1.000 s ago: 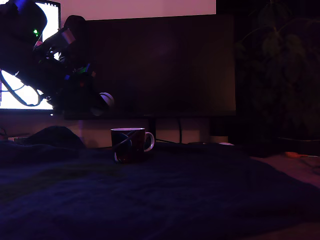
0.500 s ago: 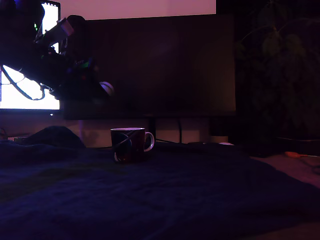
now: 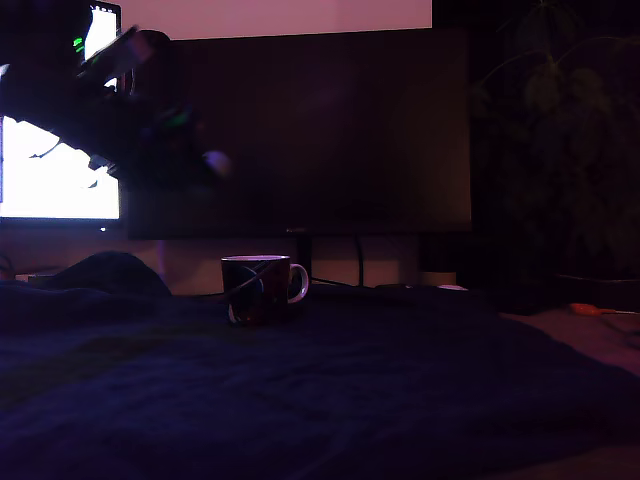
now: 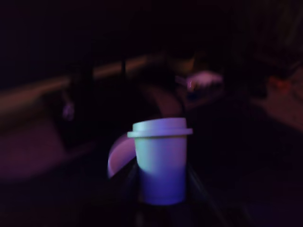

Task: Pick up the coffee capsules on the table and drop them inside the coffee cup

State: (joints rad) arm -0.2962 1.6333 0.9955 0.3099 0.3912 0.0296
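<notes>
Dark gripper (image 3: 205,170) raised, its fingers clamped on pale white-lavender tapered plastic capsule (image 4: 161,161); dark mug with white handle (image 3: 262,289) on dark cloth (image 3: 330,400) below, well apart.

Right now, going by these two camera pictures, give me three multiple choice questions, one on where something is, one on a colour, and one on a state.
1. In the exterior view, where is the gripper relative to the coffee cup?
A. Inside it
B. Above it, toward that view's left
C. On the cloth at that view's right

2. What colour is the cup's handle?
A. White
B. Red
C. Green

3. What is the gripper doing?
A. Hanging open with nothing in it
B. Pressing on the cup's rim
C. Holding a pale capsule

Answers: 1 B, the arm hangs high, left of the cup. 2 A, the handle shows pale white against the dark cup. 3 C, the wrist view shows the capsule between the fingers.
</notes>
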